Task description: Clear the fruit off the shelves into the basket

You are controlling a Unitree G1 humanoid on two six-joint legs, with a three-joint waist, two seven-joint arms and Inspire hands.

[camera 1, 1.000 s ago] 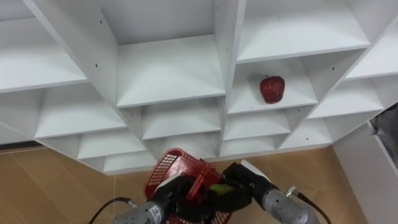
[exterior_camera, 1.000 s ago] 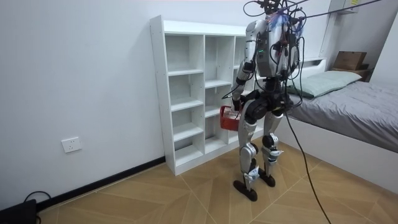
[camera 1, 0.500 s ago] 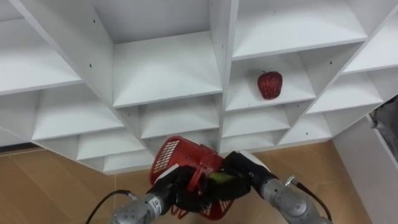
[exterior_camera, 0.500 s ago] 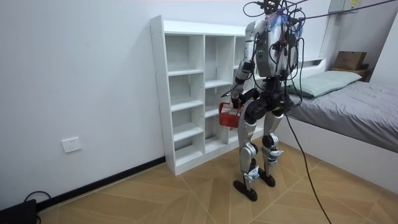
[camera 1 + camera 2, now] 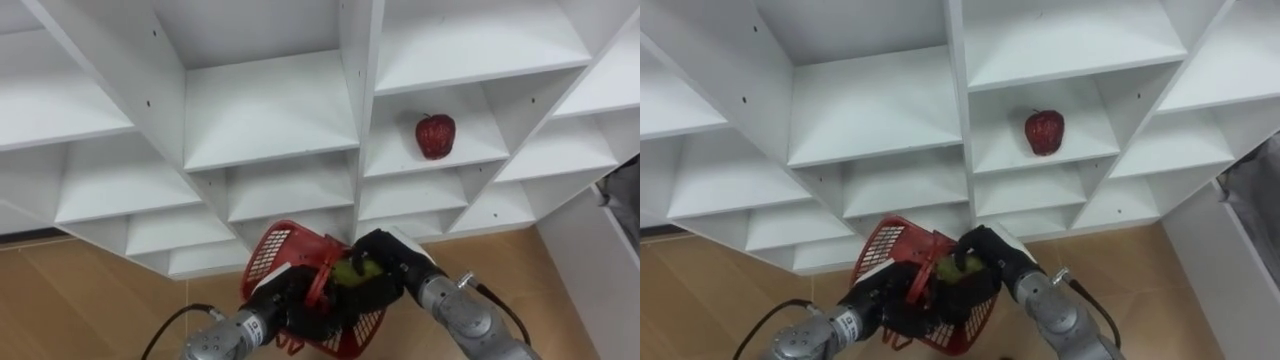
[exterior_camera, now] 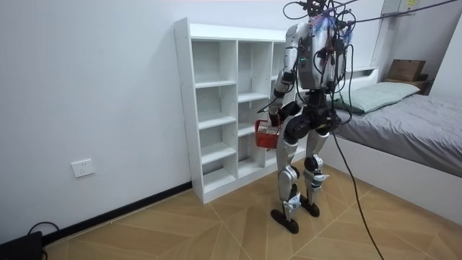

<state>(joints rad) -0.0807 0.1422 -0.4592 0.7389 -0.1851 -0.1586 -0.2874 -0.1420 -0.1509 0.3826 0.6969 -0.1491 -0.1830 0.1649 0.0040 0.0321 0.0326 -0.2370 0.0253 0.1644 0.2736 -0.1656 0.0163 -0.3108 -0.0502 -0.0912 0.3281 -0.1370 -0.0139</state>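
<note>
1. Red plastic lattice basket (image 5: 270, 255) hangs tilted before the white board closet (image 5: 270, 110), with the left robot hand (image 5: 290, 305) curled on it.
2. Right robot hand (image 5: 390, 262) curls round a smooth yellow-green fruit (image 5: 352, 270) at the basket's mouth.
3. Dimpled red fruit (image 5: 435, 135) sits on a closet shelf.

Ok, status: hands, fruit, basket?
Left hand shut on red basket. Right hand shut on green fruit at basket mouth. Red apple on shelf, nothing before it.
</note>
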